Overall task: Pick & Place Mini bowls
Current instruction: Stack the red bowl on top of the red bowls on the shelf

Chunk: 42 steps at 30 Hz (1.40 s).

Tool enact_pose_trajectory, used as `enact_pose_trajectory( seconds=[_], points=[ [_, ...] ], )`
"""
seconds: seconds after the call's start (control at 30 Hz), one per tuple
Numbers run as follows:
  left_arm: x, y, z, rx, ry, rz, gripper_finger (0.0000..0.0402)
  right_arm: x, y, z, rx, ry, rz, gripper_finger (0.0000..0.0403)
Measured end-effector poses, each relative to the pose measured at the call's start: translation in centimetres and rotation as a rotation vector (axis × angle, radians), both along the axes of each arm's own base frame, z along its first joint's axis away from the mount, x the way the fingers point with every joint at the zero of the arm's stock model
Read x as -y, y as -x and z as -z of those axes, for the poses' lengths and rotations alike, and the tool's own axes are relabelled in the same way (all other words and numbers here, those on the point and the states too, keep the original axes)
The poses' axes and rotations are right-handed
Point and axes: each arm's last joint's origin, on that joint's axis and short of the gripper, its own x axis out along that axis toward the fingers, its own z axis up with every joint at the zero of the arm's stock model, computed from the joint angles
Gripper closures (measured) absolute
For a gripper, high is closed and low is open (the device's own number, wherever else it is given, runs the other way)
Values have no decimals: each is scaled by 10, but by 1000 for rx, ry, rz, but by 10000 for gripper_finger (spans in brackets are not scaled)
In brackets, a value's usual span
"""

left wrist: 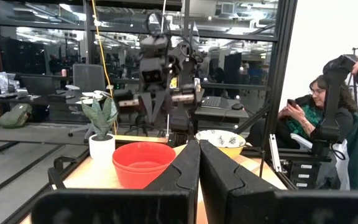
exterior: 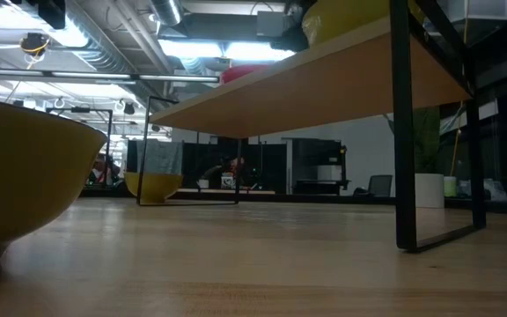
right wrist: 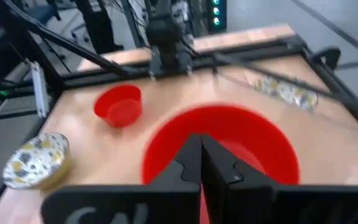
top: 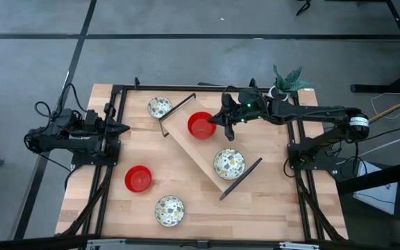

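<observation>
A glossy red bowl point(top: 200, 126) and a speckled bowl point(top: 229, 164) stand on a raised wooden shelf point(top: 186, 142) that runs slantwise across the table. On the table top stand a second red bowl point(top: 139, 178) and two speckled bowls point(top: 160, 107) point(top: 169, 210). My right gripper point(top: 225, 129) point(right wrist: 201, 148) is shut and hangs just above the shelf's red bowl point(right wrist: 222, 149), by its right rim. Seen from the left wrist, it point(left wrist: 155, 106) stands clear above that bowl point(left wrist: 143, 163). My left gripper point(left wrist: 199, 155) point(top: 121, 128) is shut and waits at the table's left edge.
The shelf's black end frames point(top: 178, 114) point(top: 242, 178) stand upright on the table. A white pot with a green plant point(top: 287, 82) sits at the far right corner. Black rails point(top: 113, 160) run along the table's left and right sides. In the room beyond, a person point(left wrist: 312, 106) sits.
</observation>
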Motion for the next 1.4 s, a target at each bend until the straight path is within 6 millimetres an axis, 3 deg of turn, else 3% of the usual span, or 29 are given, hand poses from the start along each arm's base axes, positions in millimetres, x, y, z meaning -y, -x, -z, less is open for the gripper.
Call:
enact_pose_trajectory(
  seconds=[0.2,0.4,0.77,1.0,1.4],
  points=[
    [0,0,0,0,0,0,398,-16,-8,-28,76,-9,-48,402],
    [0,0,0,0,0,0,398,-38,-27,-42,77,-12,-124,402],
    [0,0,0,0,0,0,398,-62,-78,-36,-77,29,-188,402],
    [0,0,0,0,0,0,398,-77,-102,-38,-79,35,-230,402],
    [0,0,0,0,0,0,398,-81,-109,-37,-138,68,-204,402]
  ],
)
